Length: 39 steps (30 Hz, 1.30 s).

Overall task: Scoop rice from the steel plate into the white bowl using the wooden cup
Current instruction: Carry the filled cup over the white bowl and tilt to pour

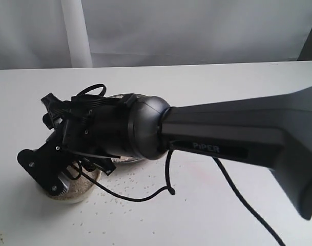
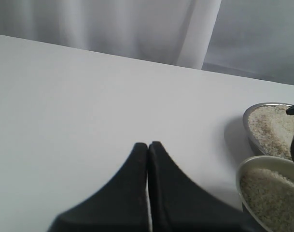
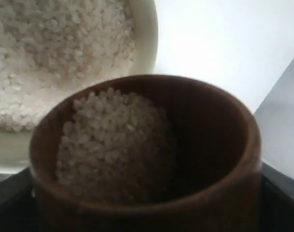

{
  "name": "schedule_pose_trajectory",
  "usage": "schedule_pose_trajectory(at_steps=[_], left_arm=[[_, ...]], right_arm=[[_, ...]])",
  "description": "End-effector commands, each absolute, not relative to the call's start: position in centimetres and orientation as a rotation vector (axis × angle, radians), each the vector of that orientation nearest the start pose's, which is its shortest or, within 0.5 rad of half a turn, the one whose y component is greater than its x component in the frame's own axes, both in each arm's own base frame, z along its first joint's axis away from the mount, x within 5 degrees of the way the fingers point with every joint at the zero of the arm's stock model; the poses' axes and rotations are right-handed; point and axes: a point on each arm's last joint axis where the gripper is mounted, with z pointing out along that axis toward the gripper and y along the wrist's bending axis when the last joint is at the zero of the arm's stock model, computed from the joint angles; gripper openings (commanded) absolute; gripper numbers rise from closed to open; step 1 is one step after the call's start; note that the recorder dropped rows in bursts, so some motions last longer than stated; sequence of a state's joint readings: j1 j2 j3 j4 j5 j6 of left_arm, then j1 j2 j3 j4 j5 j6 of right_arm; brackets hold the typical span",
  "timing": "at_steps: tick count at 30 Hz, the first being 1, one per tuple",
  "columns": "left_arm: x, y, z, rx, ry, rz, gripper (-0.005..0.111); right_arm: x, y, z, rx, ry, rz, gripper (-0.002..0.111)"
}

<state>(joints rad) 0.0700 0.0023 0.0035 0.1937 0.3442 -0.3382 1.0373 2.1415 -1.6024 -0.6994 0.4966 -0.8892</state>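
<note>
The wooden cup (image 3: 151,159) fills the right wrist view, tilted and partly full of rice (image 3: 113,140), with my right gripper shut on its sides. It hangs just over the white bowl (image 3: 146,38), which holds a bed of rice. In the exterior view my right gripper (image 1: 56,177) reaches across to the white bowl (image 1: 79,193) at the front left, and the cup is hidden under it. Only slivers of the steel plate (image 1: 126,160) show behind the wrist. My left gripper (image 2: 147,146) is shut and empty over bare table, left of the steel plate (image 2: 270,126) and the white bowl (image 2: 267,193).
Loose rice grains (image 1: 130,180) lie scattered on the white table in front of the plate and bowl. A black cable (image 1: 145,197) droops from the right arm to the tabletop. A white curtain hangs behind the table's far edge (image 1: 196,64).
</note>
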Motion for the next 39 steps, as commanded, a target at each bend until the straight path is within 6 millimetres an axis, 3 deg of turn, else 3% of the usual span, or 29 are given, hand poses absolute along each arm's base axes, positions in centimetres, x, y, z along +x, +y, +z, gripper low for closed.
schedule_pose_trajectory(at_steps=[1, 9, 39], left_arm=[[5.3, 1.0, 18.3, -0.248, 1.797, -0.001, 0.000], [5.3, 1.0, 18.3, -0.248, 1.797, -0.001, 0.000], [5.3, 1.0, 18.3, -0.248, 1.797, -0.001, 0.000]], right_arm=[[26.7, 40.1, 19.3, -2.296, 0.679, -0.730, 0.000], [26.4, 40.7, 20.1, -2.234, 0.590, -0.887, 0.000], [24.7, 41.4, 21.2, -2.211, 0.438, -1.183, 0.000]])
